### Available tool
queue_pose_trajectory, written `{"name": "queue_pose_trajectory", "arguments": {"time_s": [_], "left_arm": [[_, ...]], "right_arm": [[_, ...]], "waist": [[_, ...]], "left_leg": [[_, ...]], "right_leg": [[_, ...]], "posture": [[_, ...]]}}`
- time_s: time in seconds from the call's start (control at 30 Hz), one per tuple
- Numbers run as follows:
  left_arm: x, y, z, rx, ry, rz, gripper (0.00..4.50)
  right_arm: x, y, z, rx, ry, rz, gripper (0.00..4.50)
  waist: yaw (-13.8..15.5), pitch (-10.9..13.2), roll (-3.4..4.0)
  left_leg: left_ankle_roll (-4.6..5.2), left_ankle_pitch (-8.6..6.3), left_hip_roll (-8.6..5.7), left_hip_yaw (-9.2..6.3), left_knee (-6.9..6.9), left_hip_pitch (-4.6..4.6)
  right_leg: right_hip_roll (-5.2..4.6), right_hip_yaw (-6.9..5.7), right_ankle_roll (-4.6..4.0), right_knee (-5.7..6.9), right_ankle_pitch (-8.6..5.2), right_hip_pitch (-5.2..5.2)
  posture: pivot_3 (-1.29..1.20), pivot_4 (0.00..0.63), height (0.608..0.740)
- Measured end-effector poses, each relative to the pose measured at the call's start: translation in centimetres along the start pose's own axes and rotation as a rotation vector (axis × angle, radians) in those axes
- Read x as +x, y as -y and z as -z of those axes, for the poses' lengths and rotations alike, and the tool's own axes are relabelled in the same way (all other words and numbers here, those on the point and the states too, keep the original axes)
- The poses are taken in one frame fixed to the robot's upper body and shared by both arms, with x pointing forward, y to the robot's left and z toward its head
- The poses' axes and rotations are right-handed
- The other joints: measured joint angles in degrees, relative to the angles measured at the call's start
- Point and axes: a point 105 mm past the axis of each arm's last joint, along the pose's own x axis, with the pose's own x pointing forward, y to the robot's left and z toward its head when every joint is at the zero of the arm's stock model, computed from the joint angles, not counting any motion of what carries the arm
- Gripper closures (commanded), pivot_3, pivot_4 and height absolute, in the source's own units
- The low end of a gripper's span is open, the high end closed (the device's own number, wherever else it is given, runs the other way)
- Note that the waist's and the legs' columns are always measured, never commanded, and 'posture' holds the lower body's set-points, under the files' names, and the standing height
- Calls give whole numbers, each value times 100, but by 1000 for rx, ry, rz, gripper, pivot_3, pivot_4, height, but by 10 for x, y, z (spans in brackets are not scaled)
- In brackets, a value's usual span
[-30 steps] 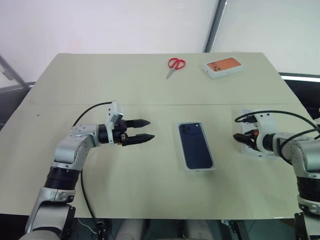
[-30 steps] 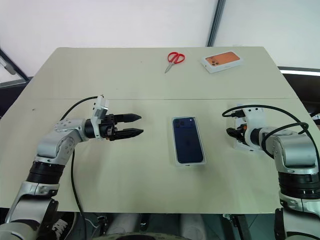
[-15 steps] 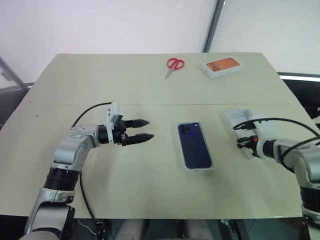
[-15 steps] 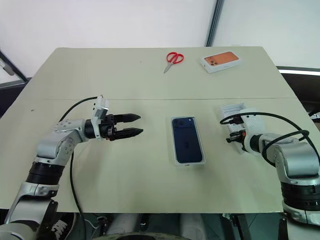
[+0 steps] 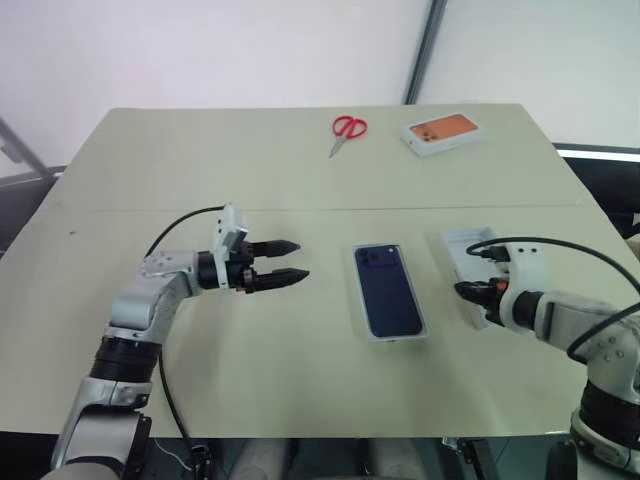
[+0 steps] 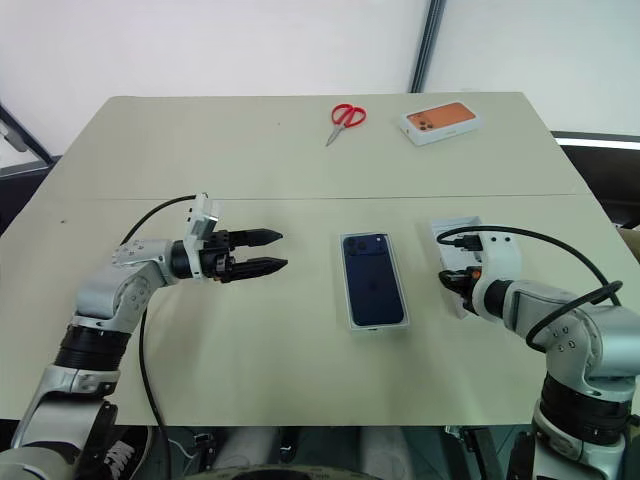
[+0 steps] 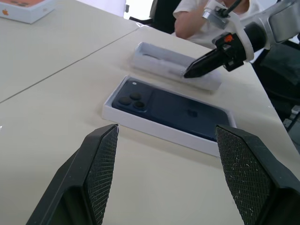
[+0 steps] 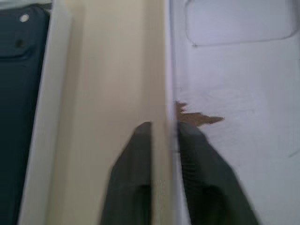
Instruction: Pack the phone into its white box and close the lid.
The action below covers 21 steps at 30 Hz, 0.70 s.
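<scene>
Lying in the box (image 5: 372, 330) mid-desk, the phone (image 5: 389, 291) is packed; the lid (image 5: 463, 252) is straddled at its wall by the right gripper (image 8: 164, 136), unplaced; the left gripper (image 5: 290, 260) is spread.

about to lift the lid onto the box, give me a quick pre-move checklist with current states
1. Phone lies flat inside the white box: ok.
2. Right gripper straddles the near wall of the lid, one finger each side: ok.
3. Grip firmly closed on that wall: cannot tell.
4. Left gripper open, apart from the box: ok.
5. Lid on the box: not ok; it lies open side up beside it.
</scene>
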Motion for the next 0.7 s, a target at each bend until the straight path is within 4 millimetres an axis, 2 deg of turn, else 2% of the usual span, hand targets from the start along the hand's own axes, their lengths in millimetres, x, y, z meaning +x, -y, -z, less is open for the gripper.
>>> {"name": "queue_pose_trajectory", "arguments": {"time_s": [0.1,0.33,0.57,0.7], "left_arm": [[0,1,-1,6,0,3,1082],[-1,3,1,26,12,5,1082],[8,11,1,35,28,35,1082],[11,16,6,27,29,37,1082]], "right_arm": [[-3,3,-4,-39,-6,40,642],[-14,13,-38,-175,-17,92,642],[-6,-1,-18,-276,-188,-12,642],[-2,-1,-19,-297,-218,-5,642]], "waist": [[6,4,7],[6,5,8],[7,5,7],[-1,5,7]], "left_leg": [[0,1,-2,7,1,-1],[1,1,1,11,0,-1],[2,0,1,12,2,-2],[2,0,2,12,1,-2]], "right_leg": [[-1,7,0,3,0,-4],[1,7,0,2,0,-4],[0,6,0,1,0,-2],[0,6,0,2,0,-4]], "posture": [[0,150,740],[0,150,740],[0,150,740],[0,150,740]]}}
